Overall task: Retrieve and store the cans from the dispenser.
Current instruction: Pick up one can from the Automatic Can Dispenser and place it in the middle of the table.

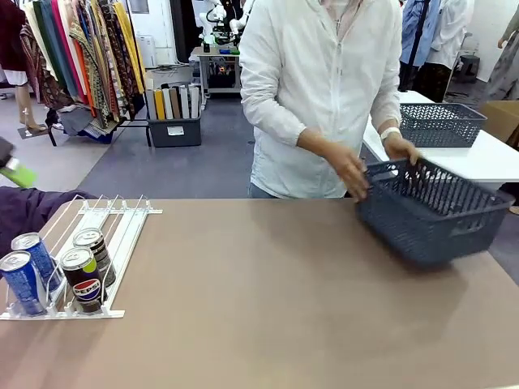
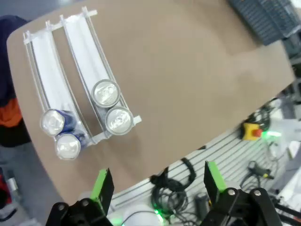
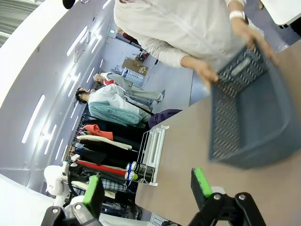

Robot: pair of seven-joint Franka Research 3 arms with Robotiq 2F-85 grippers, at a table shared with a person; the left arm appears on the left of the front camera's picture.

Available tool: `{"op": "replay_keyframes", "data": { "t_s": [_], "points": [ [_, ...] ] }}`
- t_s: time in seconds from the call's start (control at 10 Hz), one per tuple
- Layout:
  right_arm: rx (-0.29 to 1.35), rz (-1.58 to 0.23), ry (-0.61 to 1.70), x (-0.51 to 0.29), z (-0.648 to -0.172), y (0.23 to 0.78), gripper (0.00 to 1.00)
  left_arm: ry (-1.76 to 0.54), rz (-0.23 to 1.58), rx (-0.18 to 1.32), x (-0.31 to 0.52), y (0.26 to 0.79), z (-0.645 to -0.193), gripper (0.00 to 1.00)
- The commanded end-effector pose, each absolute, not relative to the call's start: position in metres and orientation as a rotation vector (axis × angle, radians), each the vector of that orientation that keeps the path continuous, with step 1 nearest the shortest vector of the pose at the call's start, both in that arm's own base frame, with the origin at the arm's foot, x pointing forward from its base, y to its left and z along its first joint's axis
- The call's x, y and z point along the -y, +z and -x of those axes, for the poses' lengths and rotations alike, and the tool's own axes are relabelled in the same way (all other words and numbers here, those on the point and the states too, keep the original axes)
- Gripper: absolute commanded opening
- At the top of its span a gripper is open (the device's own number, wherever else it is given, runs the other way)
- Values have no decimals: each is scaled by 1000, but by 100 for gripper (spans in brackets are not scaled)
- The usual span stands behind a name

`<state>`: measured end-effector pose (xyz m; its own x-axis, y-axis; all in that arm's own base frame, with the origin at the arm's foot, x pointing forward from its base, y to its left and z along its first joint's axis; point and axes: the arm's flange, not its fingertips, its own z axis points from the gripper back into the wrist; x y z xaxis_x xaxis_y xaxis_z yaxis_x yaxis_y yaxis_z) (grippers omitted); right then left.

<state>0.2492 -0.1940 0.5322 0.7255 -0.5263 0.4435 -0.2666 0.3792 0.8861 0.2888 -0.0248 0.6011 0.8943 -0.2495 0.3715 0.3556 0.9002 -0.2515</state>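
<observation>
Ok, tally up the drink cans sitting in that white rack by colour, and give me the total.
Blue slim drink cans with silver tops: 2
Black Pepsi-logo slim can: 1
Dark grey-patterned slim can: 1
Total: 4, all at the front end of the white wire-and-plastic dispenser.

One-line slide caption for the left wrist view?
Open left gripper looks down on four cans at the front of the dispenser on the table.

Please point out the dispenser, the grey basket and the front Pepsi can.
dispenser (image 1: 109, 314): front view, front stop bar.
grey basket (image 1: 430, 223): front view, near wall.
front Pepsi can (image 1: 85, 285): front view, logo side.
</observation>
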Motion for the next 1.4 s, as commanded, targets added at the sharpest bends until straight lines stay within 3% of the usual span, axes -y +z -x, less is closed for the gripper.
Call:
{"op": "replay_keyframes", "data": {
  "t_s": [0.0,0.2,0.8,1.3],
  "points": [
    [813,-1217,-182,194,-252,535,100,-213,173,283,36,566,-311,100],
    [813,-1217,-182,194,-252,535,100,-75,48,291,57,534,-323,100],
    [813,-1217,-182,194,-252,535,100,106,98,297,64,451,-360,100],
    [813,-1217,-182,194,-252,535,100,129,51,164,62,401,-364,100]
  ]
}}
